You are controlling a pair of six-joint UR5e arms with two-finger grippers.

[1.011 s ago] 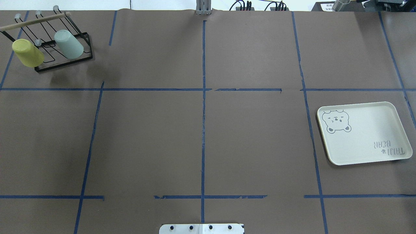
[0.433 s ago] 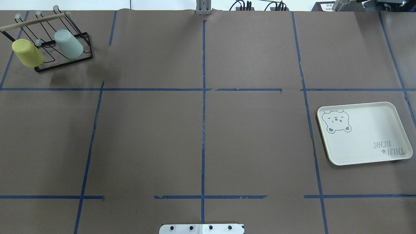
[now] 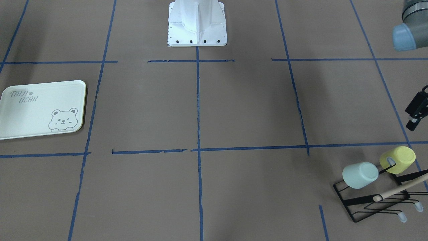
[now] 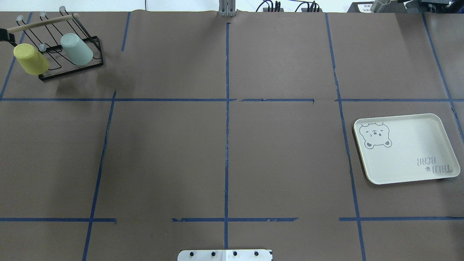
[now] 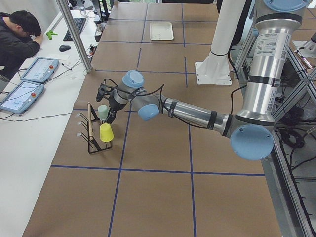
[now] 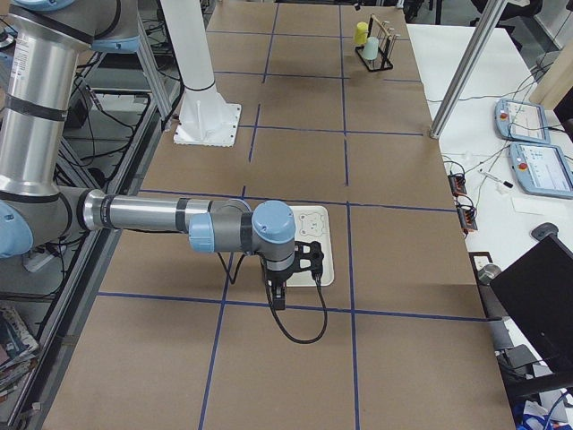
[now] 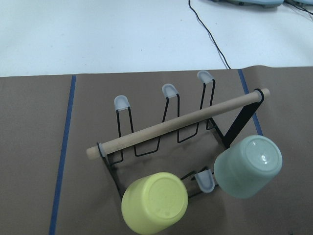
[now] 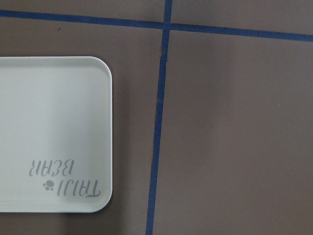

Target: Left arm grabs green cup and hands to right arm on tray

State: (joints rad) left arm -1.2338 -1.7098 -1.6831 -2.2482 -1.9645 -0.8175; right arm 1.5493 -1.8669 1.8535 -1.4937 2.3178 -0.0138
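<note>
Overhead exterior shows a table (image 4: 163,152) covered in brown paper and marked into rectangles by blue tape lines (image 4: 227,108). The robot's white base mount (image 3: 197,23) stands at the table's near-middle edge. From the left end, a white side bench (image 5: 29,148) runs along the far side with two teach pendants (image 5: 37,69) on it, and an operator (image 5: 19,39) leans over it, head in hand.

A black wire rack (image 4: 72,69) with a wooden dowel (image 7: 176,123) across its top sits at the far left corner. A yellow-green cup (image 4: 30,59) hangs on one prong, on the rack's outer side. The green cup (image 4: 77,49) hangs two prongs along, nearer the table's middle, apart from the yellow one. It is mouth down and tilted: its long axis slants, with the closed base up and away from the robot.

The tray (image 4: 417,145) lies flat on the right side, well apart from the rack.

The left arm (image 5: 197,113) reaches out with the left gripper (image 3: 415,113) near the rack; I cannot tell how its jaws stand. The right arm (image 6: 152,215) holds the right gripper (image 6: 291,278) over the tray's edge, and its jaws cannot be judged either.
</note>
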